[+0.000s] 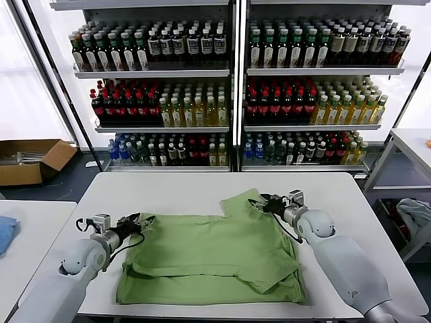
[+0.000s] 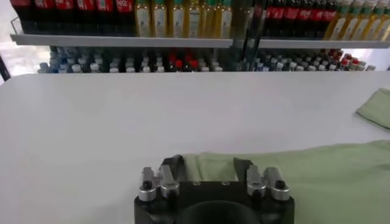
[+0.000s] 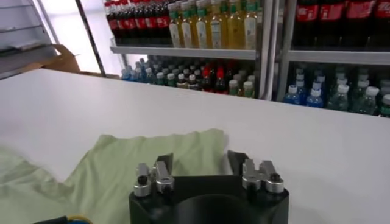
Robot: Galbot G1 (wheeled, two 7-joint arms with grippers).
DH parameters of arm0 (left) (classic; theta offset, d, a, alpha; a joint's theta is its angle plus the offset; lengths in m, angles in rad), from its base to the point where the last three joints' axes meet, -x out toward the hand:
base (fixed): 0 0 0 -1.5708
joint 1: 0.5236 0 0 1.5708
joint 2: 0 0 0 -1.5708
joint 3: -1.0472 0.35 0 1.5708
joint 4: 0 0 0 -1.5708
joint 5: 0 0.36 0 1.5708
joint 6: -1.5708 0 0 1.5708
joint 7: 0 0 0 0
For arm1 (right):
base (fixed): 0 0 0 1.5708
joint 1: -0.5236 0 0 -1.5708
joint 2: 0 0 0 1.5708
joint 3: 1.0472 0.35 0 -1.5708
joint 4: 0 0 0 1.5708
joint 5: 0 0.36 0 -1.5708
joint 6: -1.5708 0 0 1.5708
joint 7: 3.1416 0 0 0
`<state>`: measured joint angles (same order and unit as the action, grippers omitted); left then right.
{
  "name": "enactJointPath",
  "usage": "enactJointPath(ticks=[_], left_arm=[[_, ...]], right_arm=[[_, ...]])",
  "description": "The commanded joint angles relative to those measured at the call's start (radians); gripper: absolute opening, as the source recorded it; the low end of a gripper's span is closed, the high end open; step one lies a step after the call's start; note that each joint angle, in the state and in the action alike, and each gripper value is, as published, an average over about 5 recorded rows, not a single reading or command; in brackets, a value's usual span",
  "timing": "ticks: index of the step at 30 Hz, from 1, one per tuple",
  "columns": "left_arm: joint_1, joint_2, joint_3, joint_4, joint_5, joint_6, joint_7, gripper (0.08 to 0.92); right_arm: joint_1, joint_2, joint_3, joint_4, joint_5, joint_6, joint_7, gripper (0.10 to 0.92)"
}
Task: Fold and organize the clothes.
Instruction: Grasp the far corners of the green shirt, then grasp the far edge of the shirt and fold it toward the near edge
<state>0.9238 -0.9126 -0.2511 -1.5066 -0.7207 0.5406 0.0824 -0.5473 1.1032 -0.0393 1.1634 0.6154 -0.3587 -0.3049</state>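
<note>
Head view: green shirt (image 1: 212, 259) lies mostly flat mid-table, left gripper (image 1: 139, 222) at its left edge, right gripper (image 1: 264, 204) at the far right sleeve; a one-layer pinch would drag the cloth askew. L wrist: fingers (image 2: 172, 170) straddle the hem, not yet gripped. R wrist: fingers (image 3: 162, 165) sit partly apart over the sleeve, prob. not yet clamped, so fabric may slip.

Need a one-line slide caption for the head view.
Both grippers, left and right, at opposite edges of the green shirt.

Head camera looks down over the table (image 1: 202, 188); both wrist cameras skim it close, facing the shelves (image 1: 232, 87).
</note>
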Motion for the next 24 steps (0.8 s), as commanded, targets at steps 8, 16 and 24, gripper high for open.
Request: enactJointPath(ticks=[8,16,24], left_arm=[[-0.003,0.000,0.023,0.023,0.004,0.005,0.015,0.273],[-0.005,0.007,0.023,0.003,0.001,0.007,0.000,0.097],[0.020,0.018,0.001,-0.068,0.001,-0.023,-0.019,0.092]], right_arm=[[-0.032,0.030,0.006,0.036,0.013,-0.003,0.007,0.230],[-0.081,0.022,0.037,0.125,0.047,0.010,0.015,0.106],[-0.139,0.005,0.138,0.252,0.136,0.005,0.070,0.106]])
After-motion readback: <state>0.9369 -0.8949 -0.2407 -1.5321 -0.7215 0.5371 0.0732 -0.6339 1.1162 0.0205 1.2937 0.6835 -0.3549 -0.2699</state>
